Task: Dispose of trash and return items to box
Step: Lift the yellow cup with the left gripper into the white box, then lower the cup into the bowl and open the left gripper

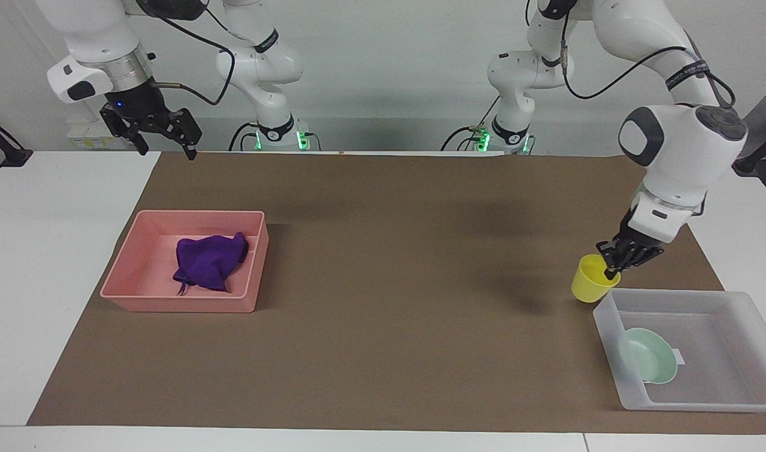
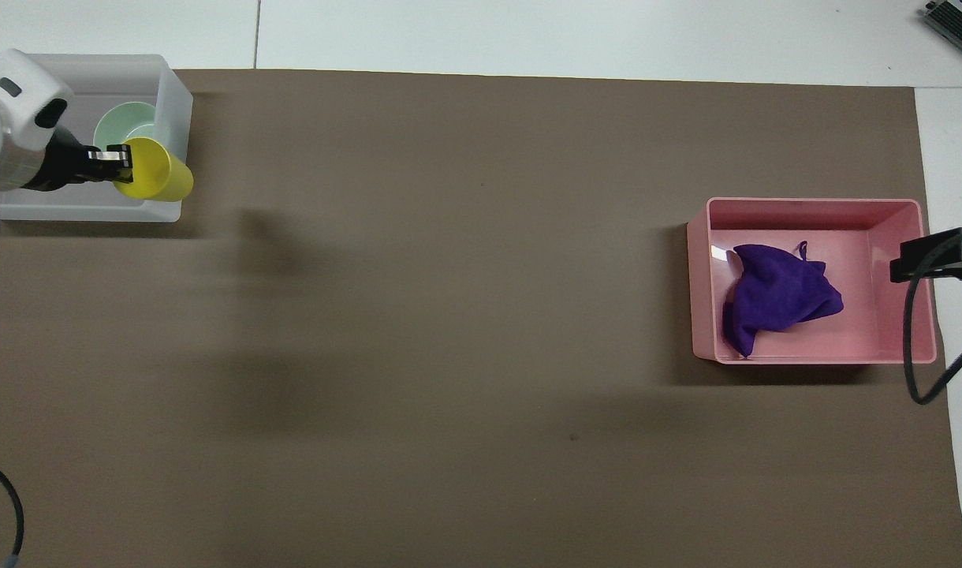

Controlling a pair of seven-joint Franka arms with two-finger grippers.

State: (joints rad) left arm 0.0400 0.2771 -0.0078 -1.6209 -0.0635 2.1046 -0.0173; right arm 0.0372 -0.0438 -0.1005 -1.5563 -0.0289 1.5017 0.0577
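The purple cloth (image 1: 208,262) lies in the pink plastic bin (image 1: 132,271) and the mint-green round bowl (image 1: 648,355) in the clear plastic tray (image 1: 756,329); the left end effector (image 1: 611,271) grips the small yellow plastic cup (image 1: 591,278) over the tray's corner, while the right end effector (image 1: 162,136) waits unclenched above the bench's edge

White rounded arm links, grey joint caps, black jaws, black cables, green lights at bases.

Opposed high cameras, facing and overhead, share the mat (image 1: 383,295).

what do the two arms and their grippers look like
Both arms are glossy white with rounded joint housings and dark grey round joint caps. Black cables hang loose along each. The left gripper and right gripper are small, black and two-fingered. The right wrist has a silver metal ring. Green lights glow at both bases.
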